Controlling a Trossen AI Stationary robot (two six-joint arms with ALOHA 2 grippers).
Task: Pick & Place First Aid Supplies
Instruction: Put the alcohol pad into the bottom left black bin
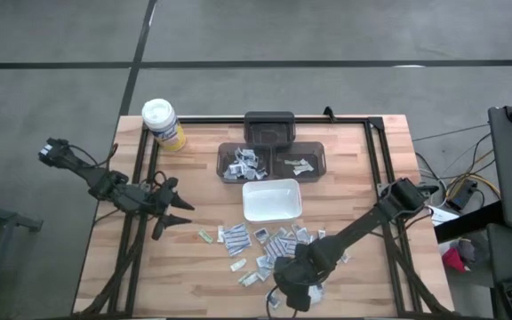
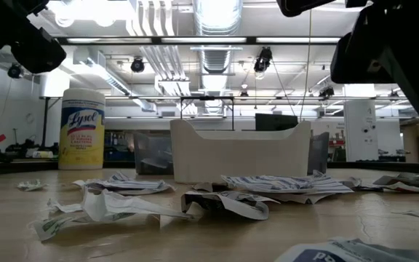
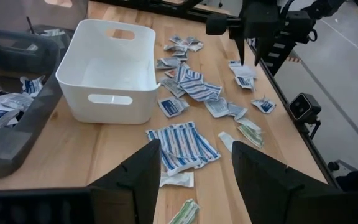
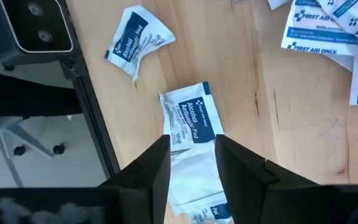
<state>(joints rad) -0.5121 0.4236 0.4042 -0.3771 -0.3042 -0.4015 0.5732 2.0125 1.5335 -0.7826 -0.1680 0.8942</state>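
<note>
Several small white-and-blue first aid packets (image 1: 265,244) lie scattered on the wooden table in front of the white tray (image 1: 271,200). My right gripper (image 4: 192,155) points down near the table's near edge, open. Its fingers stand on either side of an antiseptic pad packet (image 4: 188,118), which lies flat with a second packet (image 4: 197,190) beneath it. The left wrist view shows that gripper (image 3: 248,61) just above those packets. My left gripper (image 3: 194,168) hangs open over the table's left part, holding nothing.
Two dark bins (image 1: 274,160) holding packets stand behind the white tray. A yellow canister with a white lid (image 1: 163,124) is at the far left. The table's dark frame rail (image 4: 86,106) runs close beside my right gripper. Another packet (image 4: 135,37) lies just beyond it.
</note>
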